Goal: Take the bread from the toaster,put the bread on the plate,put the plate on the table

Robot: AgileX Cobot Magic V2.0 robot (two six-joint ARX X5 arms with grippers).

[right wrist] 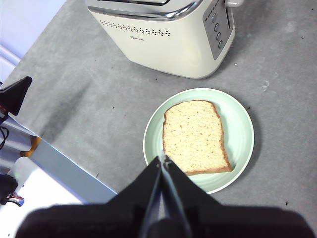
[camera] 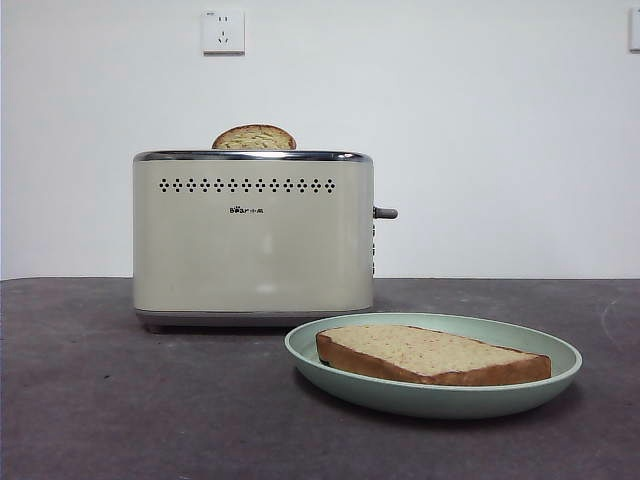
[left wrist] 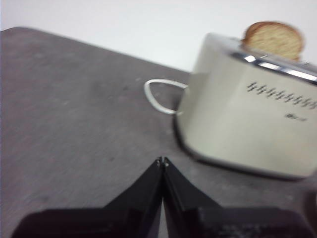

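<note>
Grey table point(camera: 120, 400) bears plate point(camera: 545, 350) before white wall point(camera: 480, 120).

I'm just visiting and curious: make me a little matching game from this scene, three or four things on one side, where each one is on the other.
Things:
1. bread
2. plate
3. dome-topped slice
4. wall socket

Places:
A. sticking up out of the toaster
B. on the wall above the toaster
C. lying flat on the plate
D. resting on the table

Pairs: 1-C, 2-D, 3-A, 4-B
</note>
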